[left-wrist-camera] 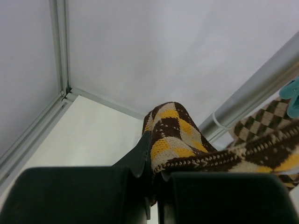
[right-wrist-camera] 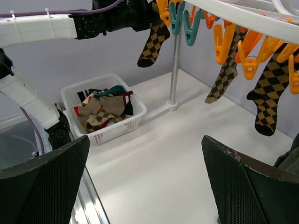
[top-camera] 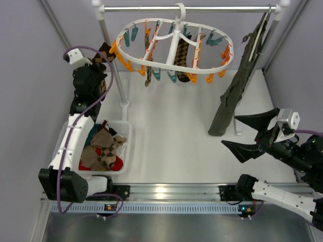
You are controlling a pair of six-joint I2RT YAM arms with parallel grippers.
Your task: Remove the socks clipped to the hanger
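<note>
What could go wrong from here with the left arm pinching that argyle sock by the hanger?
1. The left fingers grip the argyle sock close to the hanger. If a clip also holds it, which I cannot tell, pulling may swing the hanger or lift its hook off the rail.
2. Only a fold is pinched, so it might slip before reaching the basket.
</note>
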